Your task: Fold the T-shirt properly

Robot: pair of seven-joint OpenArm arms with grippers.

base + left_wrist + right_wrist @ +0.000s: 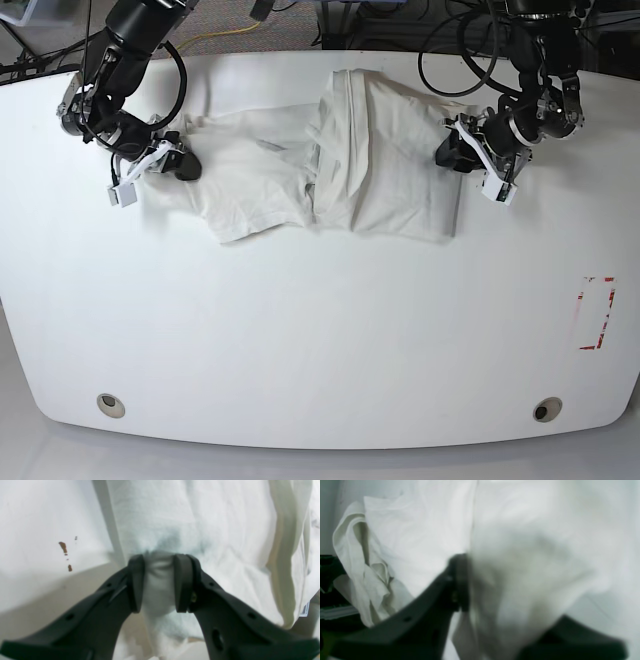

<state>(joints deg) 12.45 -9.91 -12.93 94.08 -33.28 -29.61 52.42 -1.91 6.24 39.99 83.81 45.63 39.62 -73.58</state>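
The off-white T-shirt [380, 150] lies across the back of the white table [320, 330], bunched into thick folds in the middle. Its chest graphic and lettering are hidden. My left gripper [447, 153] is at the shirt's right edge. In the left wrist view it [158, 562] is shut on a pinched fold of the T-shirt [200, 517]. My right gripper [188, 166] is at the shirt's left edge. In the right wrist view it [472, 580] grips the T-shirt [420, 530], and blurred cloth drapes over and hides one finger.
Small brown stains [63, 547] mark the table beside the left gripper. A red rectangular marking [597, 313] is near the table's right edge. Two round holes [110, 404] [545, 409] sit near the front edge. Cables hang behind the table.
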